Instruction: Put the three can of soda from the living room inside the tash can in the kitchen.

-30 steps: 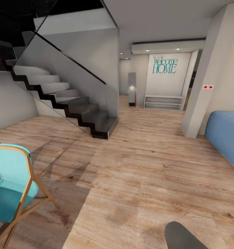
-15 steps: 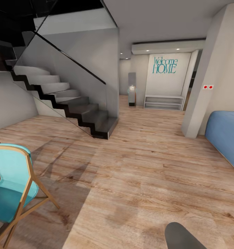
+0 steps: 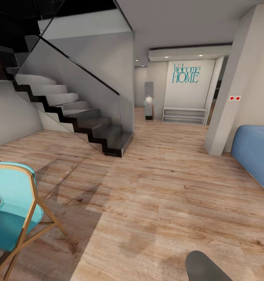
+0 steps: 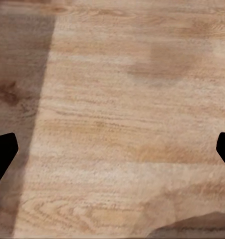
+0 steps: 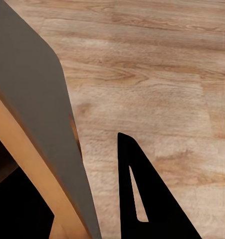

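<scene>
Nothing moved since earlier | left gripper (image 4: 112, 149) jaws spread wide over wood floor (image 3: 159, 187), holding nothing | right jaws: cannot tell

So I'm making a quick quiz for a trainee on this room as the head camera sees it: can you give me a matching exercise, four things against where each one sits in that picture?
Things:
1. turquoise chair
2. blue sofa
3. dark staircase
4. "Welcome HOME" lettering

Places in the head view:
A. on the far wall, right of centre
B. at the lower left edge, on the wood floor
C. at the right edge, beside a pale pillar
D. rising toward the upper left, behind a glass panel

Pairs: 1-B, 2-C, 3-D, 4-A
</scene>
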